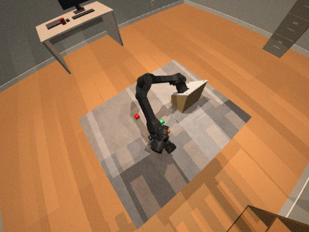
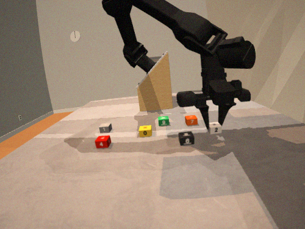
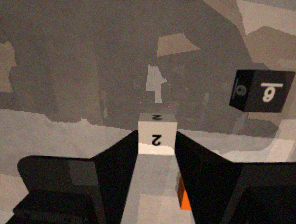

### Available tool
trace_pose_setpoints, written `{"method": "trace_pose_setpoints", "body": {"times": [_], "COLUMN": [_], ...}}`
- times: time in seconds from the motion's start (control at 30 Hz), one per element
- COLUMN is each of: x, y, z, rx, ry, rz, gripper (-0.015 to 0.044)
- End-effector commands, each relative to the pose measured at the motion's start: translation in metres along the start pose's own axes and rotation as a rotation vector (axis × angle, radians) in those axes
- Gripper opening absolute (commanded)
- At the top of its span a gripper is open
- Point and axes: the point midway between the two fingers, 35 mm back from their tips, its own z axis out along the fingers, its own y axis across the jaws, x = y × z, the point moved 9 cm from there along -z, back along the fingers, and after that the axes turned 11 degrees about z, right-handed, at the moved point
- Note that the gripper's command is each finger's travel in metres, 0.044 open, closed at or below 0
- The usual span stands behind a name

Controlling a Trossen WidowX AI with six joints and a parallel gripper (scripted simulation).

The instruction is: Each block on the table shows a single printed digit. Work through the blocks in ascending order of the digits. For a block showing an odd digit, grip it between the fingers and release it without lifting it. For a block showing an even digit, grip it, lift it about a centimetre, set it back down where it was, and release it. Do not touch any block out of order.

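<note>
Over the rug, my end effector stands narrowed about 2, its grip unconfirmed; presumably 0 and 1 are done.

Smooth tan wood-look wedge.

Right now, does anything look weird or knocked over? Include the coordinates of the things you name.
No, nothing odd. The white number-two block (image 2: pixel 215 128) (image 3: pixel 157 138) sits level between the black gripper's (image 2: pixel 215 124) (image 3: pixel 157 140) fingers, and the red number-four block (image 1: pixel 136 116) (image 2: pixel 103 142) sits flat.
</note>
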Motion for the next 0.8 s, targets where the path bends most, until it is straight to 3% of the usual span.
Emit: {"method": "trace_pose_setpoints", "body": {"times": [0.0, 0.77], "x": [0.0, 0.0], "y": [0.0, 0.0], "z": [0.0, -0.015], "rx": [0.004, 0.003], "ry": [-0.004, -0.004], "rz": [-0.006, -0.006], "gripper": [0.012, 0.012]}}
